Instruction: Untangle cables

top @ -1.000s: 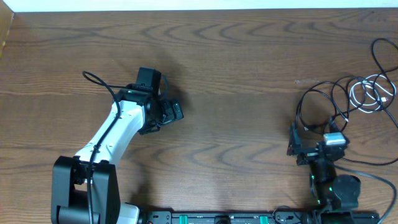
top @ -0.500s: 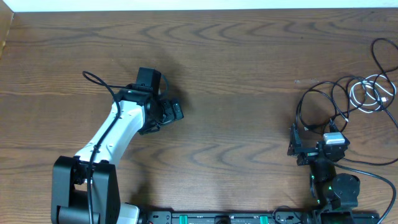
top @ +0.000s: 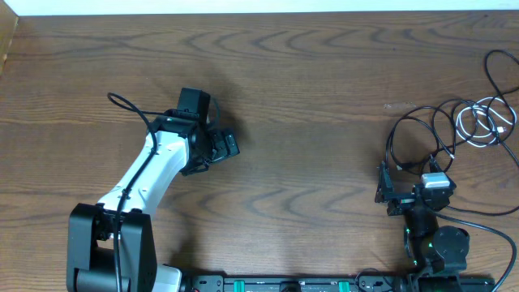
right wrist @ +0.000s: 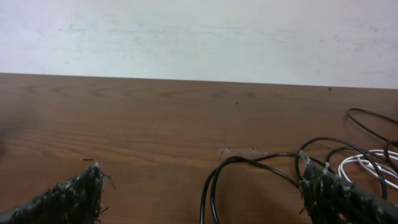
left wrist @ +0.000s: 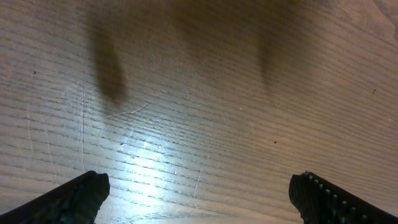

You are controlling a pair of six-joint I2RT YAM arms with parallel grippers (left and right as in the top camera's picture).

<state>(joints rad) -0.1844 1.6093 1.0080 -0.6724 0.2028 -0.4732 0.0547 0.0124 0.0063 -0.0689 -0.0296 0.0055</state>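
Note:
The cables lie in a loose tangle at the table's right side. Black cables (top: 418, 122) form overlapping loops, and a white cable (top: 478, 126) is coiled among them. My right gripper (top: 409, 174) is open just in front of the tangle. In the right wrist view a doubled black cable loop (right wrist: 214, 180) runs on the table between the wide-apart fingers of the right gripper (right wrist: 202, 193), and the white cable (right wrist: 367, 163) shows at the far right. My left gripper (top: 215, 142) is far to the left, open over bare wood, as the left wrist view shows (left wrist: 199, 196).
One more black cable (top: 499, 77) runs off the right edge. The left arm's own black wire (top: 122, 104) arcs beside its white link. A pale wall (right wrist: 199, 37) stands behind the table's far edge. Both arm bases (top: 113, 251) sit along the front edge.

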